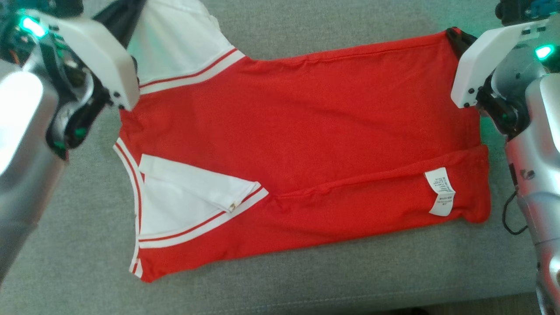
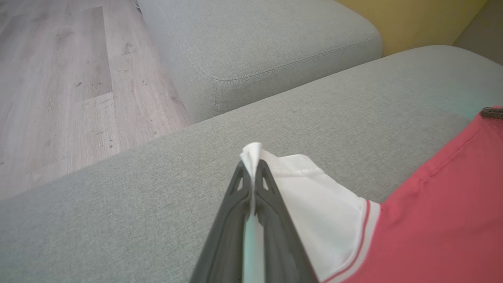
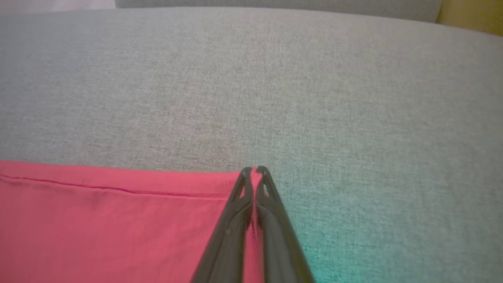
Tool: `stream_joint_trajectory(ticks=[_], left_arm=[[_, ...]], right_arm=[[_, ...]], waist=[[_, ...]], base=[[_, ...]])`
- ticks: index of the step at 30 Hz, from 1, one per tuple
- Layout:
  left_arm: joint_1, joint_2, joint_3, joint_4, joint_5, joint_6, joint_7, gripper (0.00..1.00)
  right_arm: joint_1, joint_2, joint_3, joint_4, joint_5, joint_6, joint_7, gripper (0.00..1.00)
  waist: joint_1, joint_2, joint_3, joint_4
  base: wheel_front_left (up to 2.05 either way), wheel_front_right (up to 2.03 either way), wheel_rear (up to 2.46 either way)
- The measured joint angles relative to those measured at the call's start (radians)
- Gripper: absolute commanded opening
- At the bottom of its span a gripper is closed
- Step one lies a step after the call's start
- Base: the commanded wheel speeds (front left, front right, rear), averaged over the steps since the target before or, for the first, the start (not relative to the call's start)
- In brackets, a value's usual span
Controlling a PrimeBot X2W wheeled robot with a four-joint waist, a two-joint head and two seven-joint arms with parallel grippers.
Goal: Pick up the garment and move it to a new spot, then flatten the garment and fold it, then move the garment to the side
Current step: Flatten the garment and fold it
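We hold the garment (image 1: 306, 131), on the cushion (image 1: 280, 280) with its long axis running arm to arm, by its far edge: left claw (image 2: 251, 167) shut on the white sleeve (image 2: 314, 204), right claw (image 3: 254, 173) shut on the red corner (image 3: 232, 180), so the fold likely comes towards us.

Left arm (image 1: 26, 131) at nine o'clock, right arm (image 1: 540, 175) at three, both gripping.
Left end effector (image 2: 253, 165) and right end effector (image 3: 254, 169) each pinched closed on the garment (image 1: 306, 122).
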State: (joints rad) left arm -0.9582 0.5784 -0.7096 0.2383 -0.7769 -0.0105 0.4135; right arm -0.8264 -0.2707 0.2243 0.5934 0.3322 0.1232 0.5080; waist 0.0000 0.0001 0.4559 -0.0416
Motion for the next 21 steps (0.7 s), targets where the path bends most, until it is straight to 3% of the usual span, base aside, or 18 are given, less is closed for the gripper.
stream_joint_trajectory(ticks=[9,21], left_arm=[[0.141,0.014,0.002,-0.086,-0.036,0.003,-0.071,0.0],[0.444,0.047,0.001,-0.252,-0.082,0.08,-0.186,0.0]], right_arm=[[0.056,-0.031,0.021,0.006,0.037,0.0,-0.109,0.0],[0.315,-0.052,-0.001,-0.083,0.056,0.0,-0.198,0.0]], waist=[[0.0,0.0,-0.078,0.011],[-0.0003,0.0,-0.251,0.035]], base=[[0.0,0.0,0.0],[0.0,0.0,0.0]])
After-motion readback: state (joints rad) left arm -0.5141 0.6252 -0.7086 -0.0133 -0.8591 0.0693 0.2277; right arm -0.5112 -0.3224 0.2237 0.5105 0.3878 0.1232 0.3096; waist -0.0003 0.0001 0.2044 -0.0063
